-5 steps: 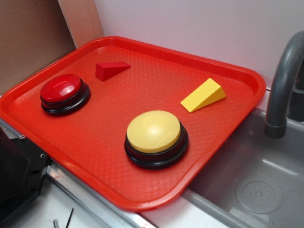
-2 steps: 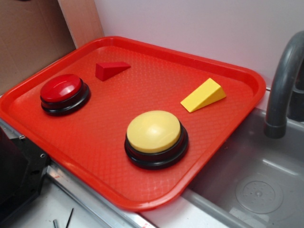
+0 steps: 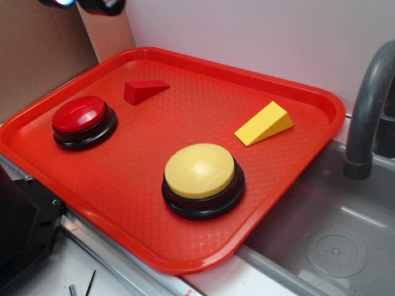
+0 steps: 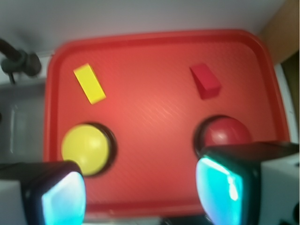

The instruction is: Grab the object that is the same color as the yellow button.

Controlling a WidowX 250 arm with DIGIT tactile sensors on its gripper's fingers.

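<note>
The yellow wedge (image 3: 264,124) lies on the red tray (image 3: 185,105) at its right side; in the wrist view it lies at the upper left (image 4: 89,83). The yellow button (image 3: 199,171) stands near the tray's front; it also shows in the wrist view (image 4: 85,148). My gripper (image 4: 140,192) is open and empty, high above the tray, with cyan pads (image 4: 63,199) wide apart. In the exterior view only a bit of the gripper (image 3: 83,4) shows at the top left.
A red wedge (image 3: 144,90) and a red button (image 3: 80,116) sit on the tray's left part. A grey faucet (image 3: 369,105) and sink basin (image 3: 333,240) lie right of the tray. A brown board (image 3: 37,49) stands behind on the left.
The gripper has come into the exterior view at the top left edge. The things on the tray have not moved.
</note>
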